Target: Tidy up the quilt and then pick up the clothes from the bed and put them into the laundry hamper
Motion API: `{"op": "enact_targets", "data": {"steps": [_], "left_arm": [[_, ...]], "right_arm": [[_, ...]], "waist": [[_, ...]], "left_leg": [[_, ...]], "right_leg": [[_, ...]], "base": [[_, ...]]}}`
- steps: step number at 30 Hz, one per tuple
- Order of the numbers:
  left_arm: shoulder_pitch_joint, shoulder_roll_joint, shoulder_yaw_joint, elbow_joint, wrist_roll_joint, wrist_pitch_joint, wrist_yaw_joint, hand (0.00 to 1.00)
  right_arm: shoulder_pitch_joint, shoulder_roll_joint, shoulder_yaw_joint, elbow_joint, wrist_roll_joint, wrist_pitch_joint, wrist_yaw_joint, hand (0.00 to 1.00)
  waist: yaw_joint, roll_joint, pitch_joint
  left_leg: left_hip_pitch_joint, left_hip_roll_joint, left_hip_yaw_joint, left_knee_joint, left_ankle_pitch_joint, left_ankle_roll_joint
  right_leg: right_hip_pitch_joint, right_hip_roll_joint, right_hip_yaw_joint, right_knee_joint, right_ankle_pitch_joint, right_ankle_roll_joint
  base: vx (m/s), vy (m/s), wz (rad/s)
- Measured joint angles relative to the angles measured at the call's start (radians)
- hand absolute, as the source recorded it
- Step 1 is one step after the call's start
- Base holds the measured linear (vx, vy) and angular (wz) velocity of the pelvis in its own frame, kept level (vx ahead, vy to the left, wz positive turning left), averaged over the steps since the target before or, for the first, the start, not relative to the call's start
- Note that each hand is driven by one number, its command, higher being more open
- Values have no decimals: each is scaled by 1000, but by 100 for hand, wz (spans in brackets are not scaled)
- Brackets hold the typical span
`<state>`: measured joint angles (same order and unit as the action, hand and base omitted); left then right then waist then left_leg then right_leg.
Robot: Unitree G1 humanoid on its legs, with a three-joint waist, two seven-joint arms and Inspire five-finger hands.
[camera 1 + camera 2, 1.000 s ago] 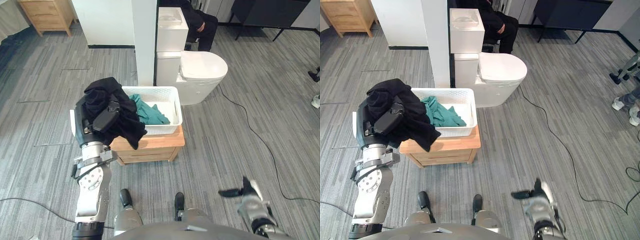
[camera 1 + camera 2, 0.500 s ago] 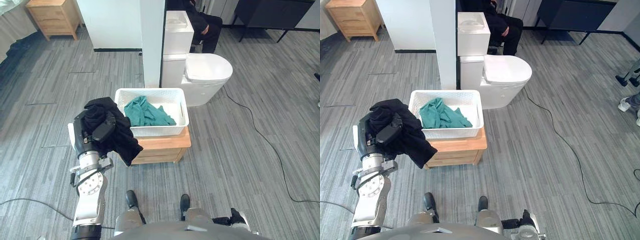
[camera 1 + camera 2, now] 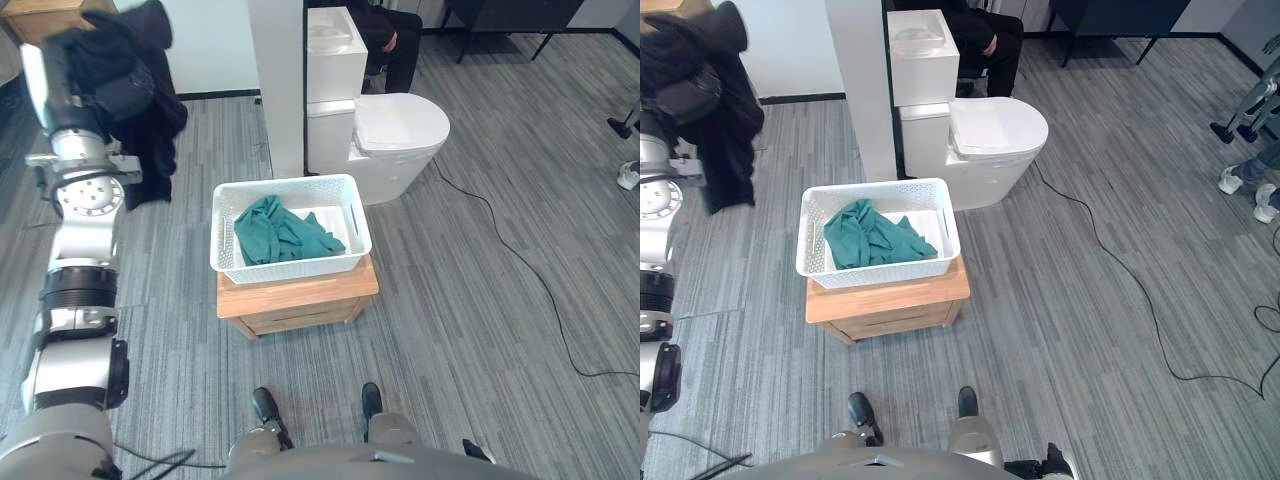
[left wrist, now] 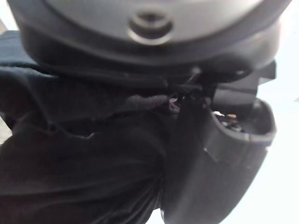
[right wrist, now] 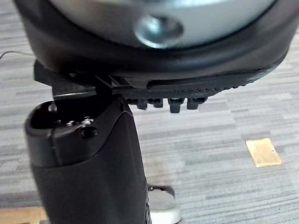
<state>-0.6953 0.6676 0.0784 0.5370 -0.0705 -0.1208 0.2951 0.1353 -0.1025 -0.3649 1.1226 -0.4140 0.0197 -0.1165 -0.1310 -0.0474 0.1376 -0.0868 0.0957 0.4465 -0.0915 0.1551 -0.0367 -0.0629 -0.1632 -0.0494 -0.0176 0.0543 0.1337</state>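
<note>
My left hand point(image 3: 122, 96) is raised high at the far left, shut on a black garment point(image 3: 150, 120) that drapes over it and hangs down. In the left wrist view the black cloth point(image 4: 84, 177) bunches against the palm beside the thumb point(image 4: 224, 154). A white laundry basket point(image 3: 345, 205) sits on a low wooden nightstand point(image 3: 300, 296), to the right of and below that hand. A teal garment point(image 3: 282, 230) lies inside it. My right hand point(image 5: 88, 158) hangs low over the floor with its thumb straight and nothing in it.
Behind the basket stand a white toilet point(image 3: 395, 125) and a white pillar point(image 3: 280, 80). A person in dark clothes point(image 3: 395, 35) sits behind the toilet. A black cord point(image 3: 520, 270) runs over the grey plank floor to the right.
My left arm has lifted the black garment up and leftward, away from the basket's left side. The right hand has dropped to the bottom edge of the eye views. The camera has shifted.
</note>
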Motion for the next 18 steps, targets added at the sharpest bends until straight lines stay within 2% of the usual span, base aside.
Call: {"op": "enact_targets", "data": {"steps": [6, 11, 18], "left_arm": [[-10, -25, -22, 64, -6, 20, -14, 0], [-9, -47, -23, 68, -9, 21, -24, 0], [0, -92, -25, 68, 2, 21, -40, 0]], "right_arm": [[-16, 0, -21, 2, 34, -1, 1, 100], [-16, 2, -50, 4, 38, 11, 2, 100], [-33, 2, -57, 4, 38, 0, 3, 100]], "waist": [[-10, -5, 25], [-11, -20, 44], [-12, -14, 73]], "left_leg": [[-29, 14, 15, 0, 3, -5], [-28, 17, 25, 0, 6, -7], [-22, 20, 30, 0, 6, -9]], "right_leg": [[-46, 13, 18, 6, -4, -7], [-56, 18, 28, 16, -1, -5], [-54, 20, 31, 17, -4, -14]], "base": [[-28, -26, -10], [17, -18, -6], [-11, -3, -2]]}}
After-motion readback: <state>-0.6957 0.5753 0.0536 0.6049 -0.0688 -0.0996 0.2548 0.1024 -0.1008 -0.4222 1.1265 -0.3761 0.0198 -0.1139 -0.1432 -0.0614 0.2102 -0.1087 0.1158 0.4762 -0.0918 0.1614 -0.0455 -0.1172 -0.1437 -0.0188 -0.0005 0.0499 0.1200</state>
